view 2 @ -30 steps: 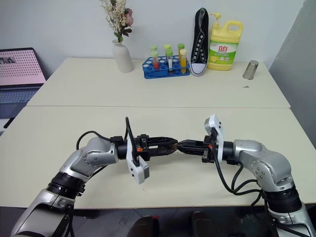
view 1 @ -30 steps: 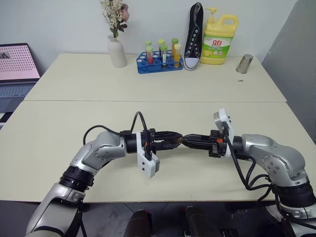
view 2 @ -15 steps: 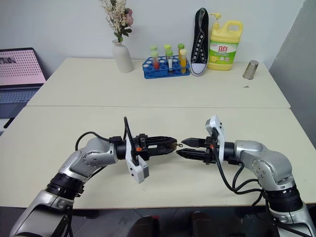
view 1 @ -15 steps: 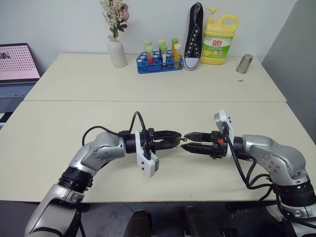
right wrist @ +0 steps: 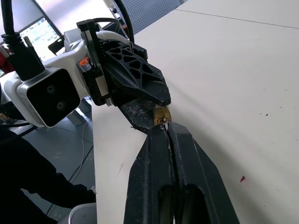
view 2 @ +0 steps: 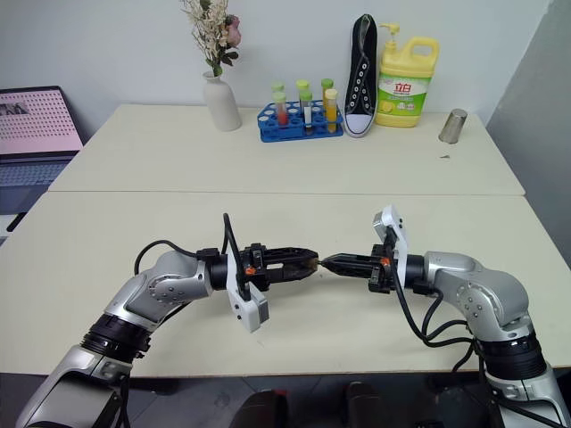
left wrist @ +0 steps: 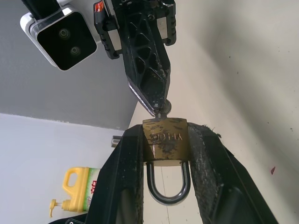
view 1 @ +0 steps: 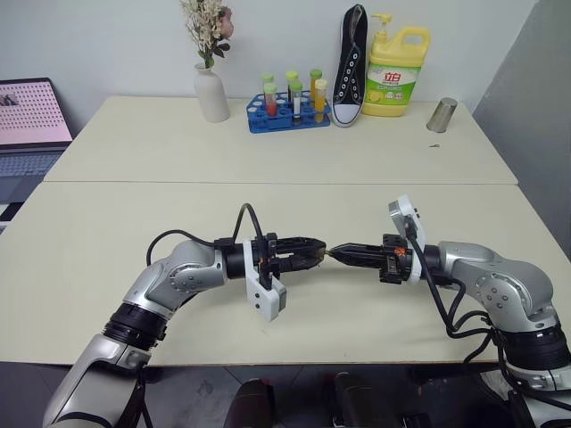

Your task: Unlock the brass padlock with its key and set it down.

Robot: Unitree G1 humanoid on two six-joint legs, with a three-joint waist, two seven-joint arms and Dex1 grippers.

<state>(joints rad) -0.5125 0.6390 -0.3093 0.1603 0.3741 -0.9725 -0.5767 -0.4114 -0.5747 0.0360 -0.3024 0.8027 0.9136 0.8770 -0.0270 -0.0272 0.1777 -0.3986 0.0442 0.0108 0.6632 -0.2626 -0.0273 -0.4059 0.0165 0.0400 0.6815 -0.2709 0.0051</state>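
Gripping the padlock (left wrist: 165, 141) between its fingers, the left gripper (view 1: 312, 251) holds it above the near table (view 1: 107, 232), shackle (left wrist: 168, 183) inward. The right gripper (view 1: 337, 253), fingers pressed together, pinches the key (left wrist: 160, 112) at the lock's outer end.

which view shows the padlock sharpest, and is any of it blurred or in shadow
Left wrist view: the brass padlock is crisp, its stamped letters visible, clamped between the left gripper fingers. Right wrist view: a small gold patch, shaded beside the right gripper tips. Eye views: too small to make out.
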